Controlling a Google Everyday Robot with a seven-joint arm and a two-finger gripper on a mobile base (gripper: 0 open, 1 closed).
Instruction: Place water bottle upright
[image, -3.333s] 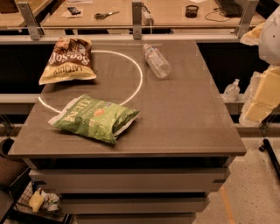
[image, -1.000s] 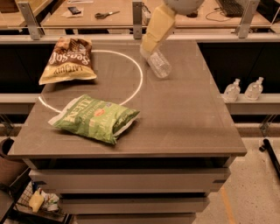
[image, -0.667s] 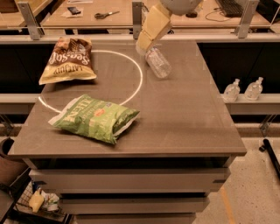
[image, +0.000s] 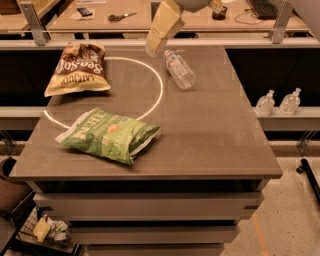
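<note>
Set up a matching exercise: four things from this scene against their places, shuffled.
Things:
1. water bottle
2. brown chip bag
3. green chip bag
4. gripper

Places:
A. near left part of the table
B. hanging over the table's far edge, above the water bottle
C. lying on its side at the far end, right of the white ring
D. far left part of the table

Pairs: 1-C, 2-D, 3-A, 4-B

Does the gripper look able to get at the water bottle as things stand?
Probably yes: the gripper hangs above the cap end of the lying water bottle, nothing sits between them, and the brown bag and green bag lie well away.
</note>
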